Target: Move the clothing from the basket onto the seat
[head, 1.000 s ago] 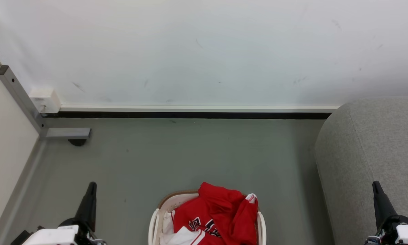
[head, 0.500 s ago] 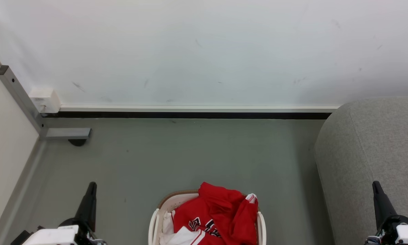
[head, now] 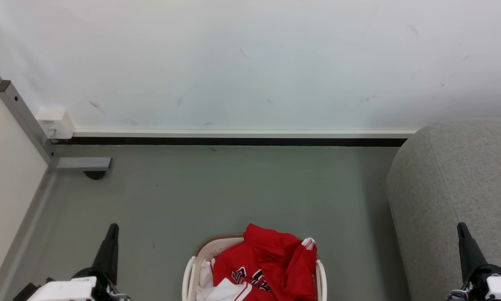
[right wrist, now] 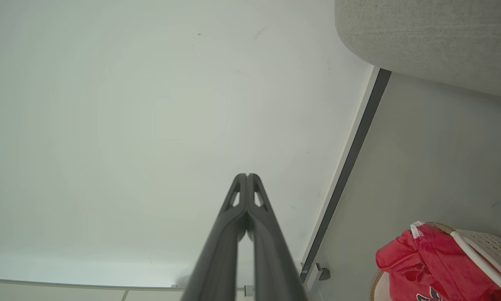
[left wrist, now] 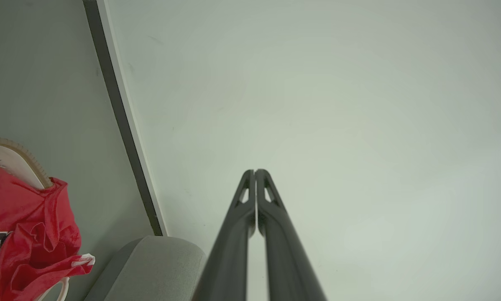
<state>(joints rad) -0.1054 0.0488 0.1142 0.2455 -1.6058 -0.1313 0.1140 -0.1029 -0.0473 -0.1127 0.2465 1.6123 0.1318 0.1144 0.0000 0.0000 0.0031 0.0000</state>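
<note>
Nothing is shifting since a second ago: the clothing point(head: 271, 259) is lying heaped in the basket point(head: 210, 244), near the seat point(head: 455, 188). The left gripper point(left wrist: 254, 171) and right gripper point(right wrist: 247, 175) are idling, fingers pressed together, empty. Reach not yet begun; next, probably, one gripper opening and descending onto the clothing.

- The left gripper point(head: 113, 229) has two long fingers point(left wrist: 233, 242) of matte black plastic, broad at the root and narrowing to a small rounded tip.
- Just below each tip a slim, pointed slot point(left wrist: 244, 195) is cut through the finger.
- The right gripper point(head: 461, 228) is of the same make: black, smooth and tapered, with matching slots near its tips.
- In the head view each gripper grows out of a rounded black hub point(head: 85, 276).
- Beside each hub sits a white box-shaped housing point(head: 62, 290) with softened corners.
- Thin wires point(head: 455, 296), some coloured, show at the right hub's lower edge.
</note>
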